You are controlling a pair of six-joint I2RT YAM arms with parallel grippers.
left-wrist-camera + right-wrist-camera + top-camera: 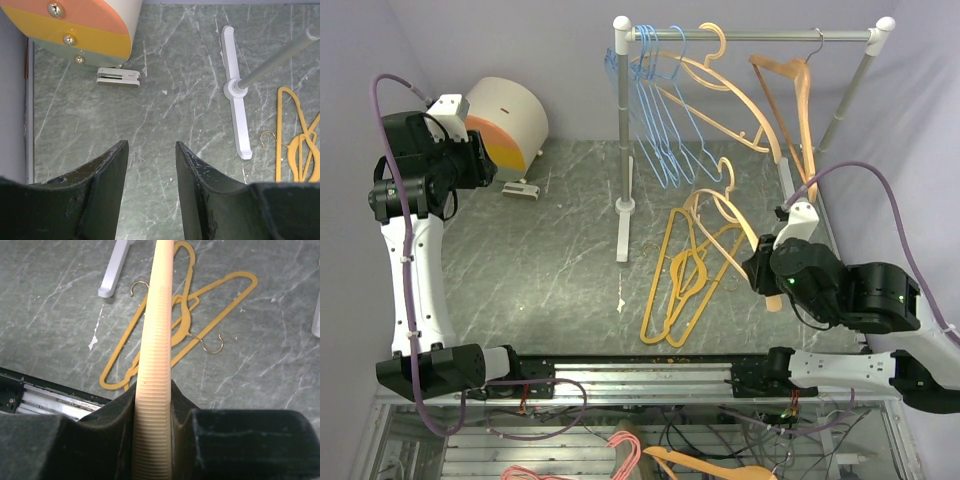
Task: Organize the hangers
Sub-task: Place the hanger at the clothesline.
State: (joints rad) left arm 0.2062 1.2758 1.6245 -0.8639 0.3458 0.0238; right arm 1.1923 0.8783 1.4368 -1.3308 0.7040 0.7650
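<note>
Peach ribbed plastic fills the gap between my right fingers [112, 415]. They are closed narrow on the bar of a thick tan triangular hanger [155, 315], which runs straight up through the wrist view with a black pad pressed against each side. From above I see it raised and tilted at the right side of the surface, its hook end toward the rack. Below the grip lies a loose pile of thin yellow-orange hangers [181, 320]. They overlap one another flat on the green-grey marbled surface [260, 355], and their small metal hooks point different ways. My left fingers [107, 175] stand about half apart with nothing between them, hovering over bare surface at the far left. Ahead of them is a small white clip-like piece [118, 76], and just beyond it a round white drum with an orange and yellow face [75, 25]. Off to their right is the white foot of the clothes rack [236, 95], with the edge of the yellow-orange pile past it. On the rack's grey rail [750, 36] a bunch of light-blue wire hangers [655, 110] hangs at the left end. Thicker tan and orange-brown hangers [804, 110] hang further along toward the right post.
</note>
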